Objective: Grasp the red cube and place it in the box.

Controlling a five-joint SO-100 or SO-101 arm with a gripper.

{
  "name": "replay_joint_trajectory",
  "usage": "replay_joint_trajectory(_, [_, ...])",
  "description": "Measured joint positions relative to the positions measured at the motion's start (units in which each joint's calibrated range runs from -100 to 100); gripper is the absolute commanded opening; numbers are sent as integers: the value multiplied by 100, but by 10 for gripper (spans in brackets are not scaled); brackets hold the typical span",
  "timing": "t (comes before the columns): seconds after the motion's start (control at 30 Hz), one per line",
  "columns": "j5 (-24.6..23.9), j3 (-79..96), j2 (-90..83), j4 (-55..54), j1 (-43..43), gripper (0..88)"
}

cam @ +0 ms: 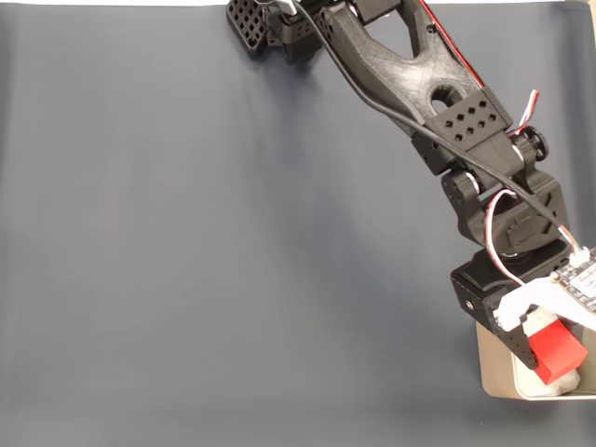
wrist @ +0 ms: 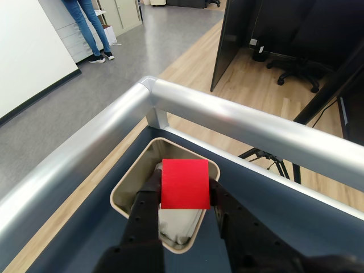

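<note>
Cube held above the box.
The matte red cube (wrist: 184, 183) sat clamped between the black gripper (wrist: 183, 190) fingers, closed on its sides, directly over the beige, round-cornered box (wrist: 126, 189) with crumpled white lining (wrist: 177, 226). In the fixed view the black printed arm (cam: 424, 84) reached diagonally from the top edge toward the lower right corner of the smooth grey table (cam: 205, 261), wrist bent down.

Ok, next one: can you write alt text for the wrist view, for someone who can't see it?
The gripper holds a red cube between its black jaws, directly above an open beige box with white lining. Beyond the box runs a silver metal rail, with an office floor, a chair and a standing person's legs behind it.
</note>
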Motion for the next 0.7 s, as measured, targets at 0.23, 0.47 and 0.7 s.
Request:
replay_joint_trajectory(0.23, [0, 0, 0, 8, -7, 32])
replay_joint_trajectory(0.47, [0, 0, 0, 8, -7, 235])
replay_joint_trajectory(0.7, [54, -253, 0, 565, -7, 444])
